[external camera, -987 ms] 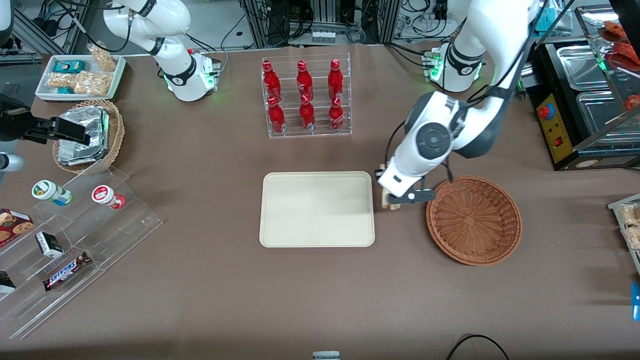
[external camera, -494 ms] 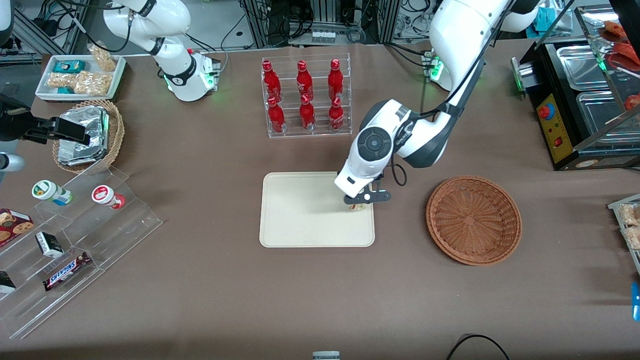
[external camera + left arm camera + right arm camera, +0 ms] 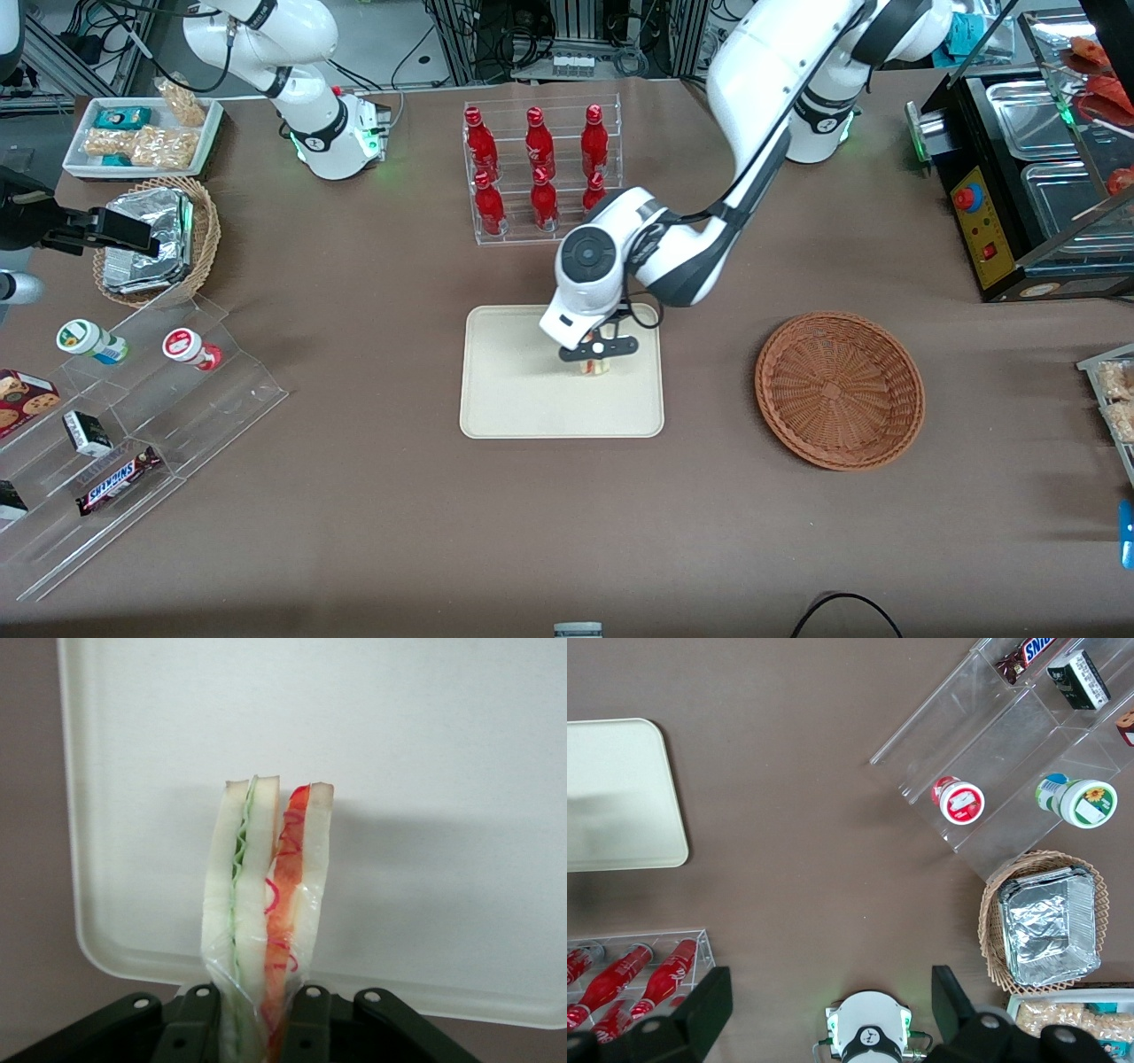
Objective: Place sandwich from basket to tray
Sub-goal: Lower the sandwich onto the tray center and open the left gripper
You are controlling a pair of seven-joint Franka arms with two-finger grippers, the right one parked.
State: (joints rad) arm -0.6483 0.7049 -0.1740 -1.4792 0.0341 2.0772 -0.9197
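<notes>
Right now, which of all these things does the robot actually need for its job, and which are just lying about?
Part of the job:
- sandwich, held by the gripper above the tray
- basket, no longer holding it

Just lying about:
- red bottles in their rack
- foil packets in a tan basket
- snack tray
- Snickers bar

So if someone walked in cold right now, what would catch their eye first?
Probably the gripper hanging over the large cream-beige rectangular tray, jaws shut on the triangular white-bread sandwich with green and orange filling. Next, the wide reddish-brown wicker basket lying empty beside the tray, toward the working arm's end of the table.
</notes>
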